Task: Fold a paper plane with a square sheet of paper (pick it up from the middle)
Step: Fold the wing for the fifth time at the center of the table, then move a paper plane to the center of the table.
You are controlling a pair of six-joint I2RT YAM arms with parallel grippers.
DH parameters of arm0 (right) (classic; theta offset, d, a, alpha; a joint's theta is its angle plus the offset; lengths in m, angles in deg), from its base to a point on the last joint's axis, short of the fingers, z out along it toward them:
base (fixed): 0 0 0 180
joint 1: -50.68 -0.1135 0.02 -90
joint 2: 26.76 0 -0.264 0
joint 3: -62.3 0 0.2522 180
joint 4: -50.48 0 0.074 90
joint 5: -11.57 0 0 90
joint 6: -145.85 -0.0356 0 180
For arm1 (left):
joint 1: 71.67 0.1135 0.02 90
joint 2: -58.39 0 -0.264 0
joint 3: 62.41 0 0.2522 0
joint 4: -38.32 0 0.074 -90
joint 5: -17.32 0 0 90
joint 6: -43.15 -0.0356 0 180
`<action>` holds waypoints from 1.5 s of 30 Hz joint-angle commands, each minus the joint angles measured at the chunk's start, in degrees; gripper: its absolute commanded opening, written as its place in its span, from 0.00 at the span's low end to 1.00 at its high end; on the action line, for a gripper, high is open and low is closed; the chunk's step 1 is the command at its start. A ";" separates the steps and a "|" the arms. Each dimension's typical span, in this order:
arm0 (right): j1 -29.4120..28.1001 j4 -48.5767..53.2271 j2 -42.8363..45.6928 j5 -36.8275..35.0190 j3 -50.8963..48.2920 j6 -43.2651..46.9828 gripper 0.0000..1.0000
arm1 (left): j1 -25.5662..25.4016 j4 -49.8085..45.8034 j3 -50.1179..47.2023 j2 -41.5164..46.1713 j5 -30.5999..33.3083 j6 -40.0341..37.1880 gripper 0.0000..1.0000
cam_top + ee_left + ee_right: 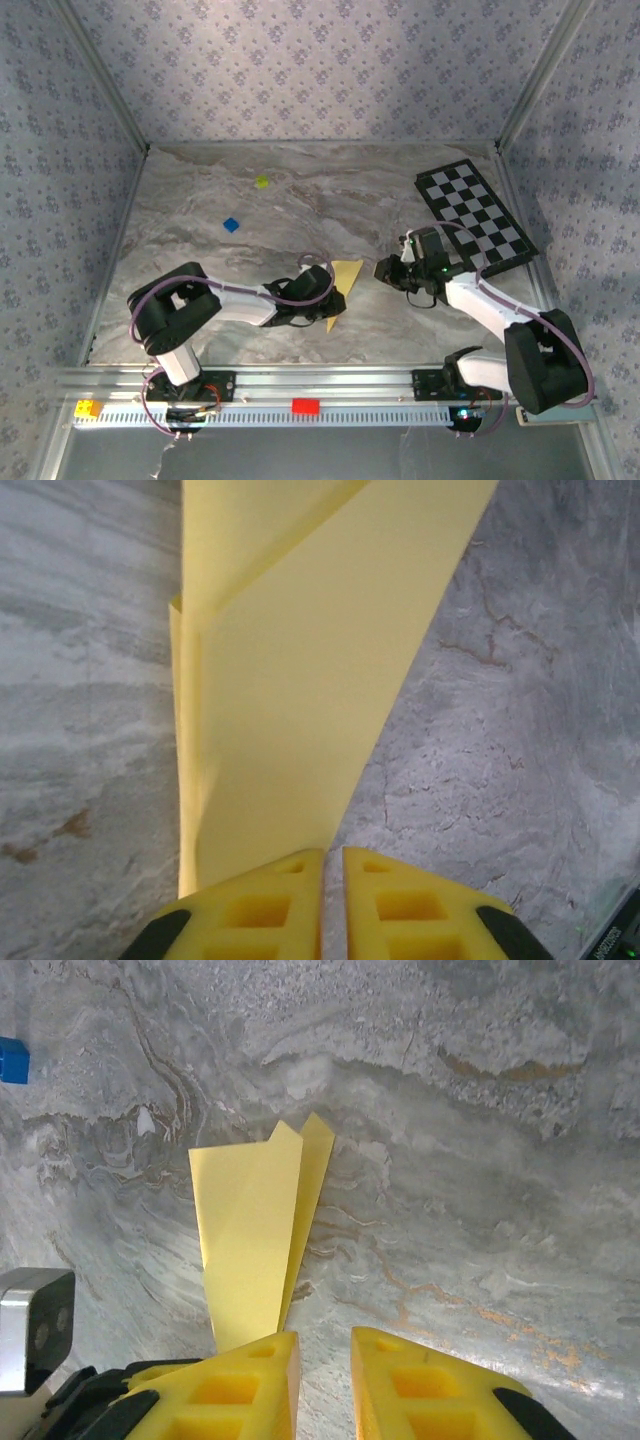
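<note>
closest to the viewer, a ribbed metal rail [330, 412] runs along the front edge and carries the bases of two arms. beyond it spreads a grey table [200, 220] with a marbled, stone-like pattern, fenced by walls [300, 70] papered in lilac with small flower prints. a flat black-and-white checkered board [475, 212] lies angled at the far right. near the table's middle lies the sheet of paper [345, 278]: thin, smooth and yellow, folded into a long wedge, wide at its far end and narrowing to a point toward the rail, one layer overlapping another. the left gripper [333, 852], with chunky yellow fingers, reaches across the paper's middle. its fingers stand a thin slit apart, and the paper runs up to and under one of them; whether it touches cannot be told. the right gripper [325, 1335] sits just right of the paper, fingers clearly apart with nothing between them. a small blue cube [231, 225] and a tiny yellow-green block [262, 181] sit at the far left.
</note>
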 commanded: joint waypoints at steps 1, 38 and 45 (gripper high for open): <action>-0.30 -2.74 1.05 1.63 -0.53 -1.78 0.21 | -0.24 0.38 0.62 2.76 2.13 -1.45 0.19; -7.30 -5.91 -10.74 6.02 4.92 -0.14 0.21 | 8.45 -15.65 4.73 4.27 -4.34 -9.30 0.14; -7.30 -6.08 -11.39 6.24 4.81 -0.11 0.21 | 8.49 -17.42 5.58 2.92 -4.08 -9.28 0.15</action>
